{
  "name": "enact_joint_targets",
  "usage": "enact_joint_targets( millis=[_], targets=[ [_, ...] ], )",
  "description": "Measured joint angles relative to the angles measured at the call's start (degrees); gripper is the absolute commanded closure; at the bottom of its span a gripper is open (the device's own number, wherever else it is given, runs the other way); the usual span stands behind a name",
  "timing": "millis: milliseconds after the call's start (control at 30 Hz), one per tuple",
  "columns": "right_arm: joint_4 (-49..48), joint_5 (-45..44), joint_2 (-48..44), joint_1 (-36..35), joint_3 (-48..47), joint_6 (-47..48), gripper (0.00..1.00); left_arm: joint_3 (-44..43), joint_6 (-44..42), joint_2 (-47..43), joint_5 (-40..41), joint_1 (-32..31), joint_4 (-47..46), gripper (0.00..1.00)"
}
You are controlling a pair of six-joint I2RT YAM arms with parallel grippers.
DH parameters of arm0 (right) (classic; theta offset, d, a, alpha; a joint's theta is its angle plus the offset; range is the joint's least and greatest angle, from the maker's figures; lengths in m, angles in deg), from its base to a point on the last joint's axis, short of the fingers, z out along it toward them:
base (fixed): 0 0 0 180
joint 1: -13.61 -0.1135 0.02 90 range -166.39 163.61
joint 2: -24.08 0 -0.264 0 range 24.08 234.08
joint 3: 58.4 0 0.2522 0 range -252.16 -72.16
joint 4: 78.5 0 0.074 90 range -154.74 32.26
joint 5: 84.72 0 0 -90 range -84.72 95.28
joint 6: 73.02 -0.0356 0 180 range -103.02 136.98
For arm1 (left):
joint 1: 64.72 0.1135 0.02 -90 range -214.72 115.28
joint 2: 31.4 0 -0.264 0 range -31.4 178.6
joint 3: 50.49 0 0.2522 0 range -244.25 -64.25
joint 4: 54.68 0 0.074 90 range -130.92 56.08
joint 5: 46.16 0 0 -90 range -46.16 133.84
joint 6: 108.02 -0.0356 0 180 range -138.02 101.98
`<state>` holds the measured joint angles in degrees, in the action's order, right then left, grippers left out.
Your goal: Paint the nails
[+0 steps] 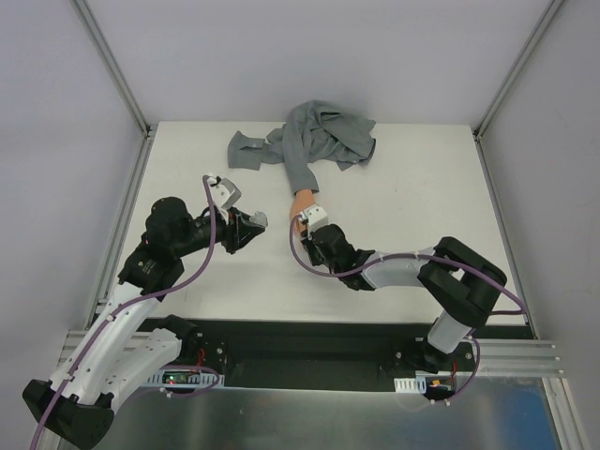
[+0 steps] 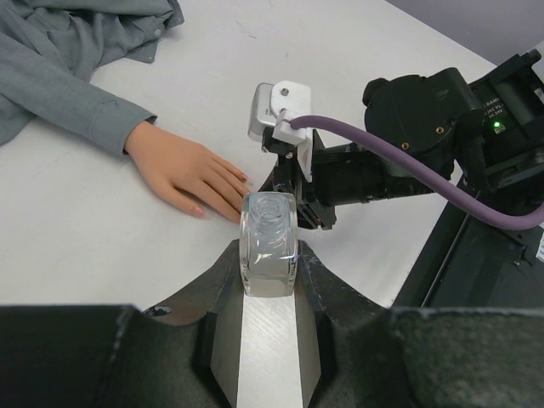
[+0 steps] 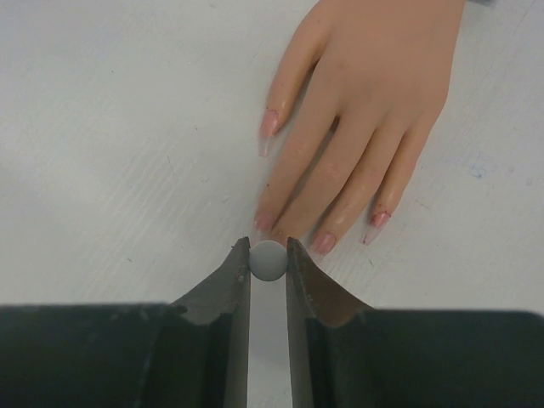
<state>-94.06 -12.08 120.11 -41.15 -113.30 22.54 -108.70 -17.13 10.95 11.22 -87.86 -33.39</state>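
The right gripper [image 3: 269, 255] is clamped on a small grey round piece [image 3: 269, 263], which is held just at the fingertips of the mannequin hand [image 3: 374, 102]. This hand is laid flat on the white desk [image 3: 110, 127]; its nails [image 3: 324, 244] are pinkish and its wrist is covered by a grey sleeve [image 2: 59, 93]. The left gripper [image 2: 269, 255] is closed on a small clear bottle [image 2: 269, 238], near the hand.

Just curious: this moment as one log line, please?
left gripper: shut on clear bottle | right gripper: shut on grey cap, near the nails
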Motion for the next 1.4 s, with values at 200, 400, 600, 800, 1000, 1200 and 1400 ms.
enact_joint_targets(
  millis=[200, 400, 600, 800, 1000, 1200, 1400],
  targets=[
    [2.2, -1.2, -4.6, -0.7, 0.7, -0.2, 0.99, 0.3, 0.0, 0.0, -1.2, 0.2, -0.5, 1.0],
    [12.7, -3.9, -15.4, -3.6, -3.5, -1.7, 0.99, 2.2, -0.1, 0.7, -6.1, 1.1, -5.1, 1.0],
    [32.8, -4.2, -28.8, -5.1, -13.7, -6.7, 0.99, 6.1, 0.5, 1.8, -17.3, 0.9, -12.1, 1.0],
    [52.0, -0.9, -37.6, -8.6, -24.0, -11.4, 0.99, 8.3, 0.6, 0.6, -27.7, -4.8, -17.6, 1.0],
    [62.4, -0.6, -37.4, -20.3, -32.6, -13.3, 0.99, 8.6, 0.1, 0.5, -34.2, -10.0, -17.7, 1.0],
    [67.0, -3.7, -31.4, -29.0, -45.1, -13.1, 0.99, 9.1, -2.1, -0.3, -35.1, -10.3, -16.6, 1.0],
    [67.8, -4.9, -26.0, -30.4, -49.7, -12.1, 0.99, 9.0, -3.7, -0.3, -35.1, -10.3, -15.0, 1.0]
  ],
)
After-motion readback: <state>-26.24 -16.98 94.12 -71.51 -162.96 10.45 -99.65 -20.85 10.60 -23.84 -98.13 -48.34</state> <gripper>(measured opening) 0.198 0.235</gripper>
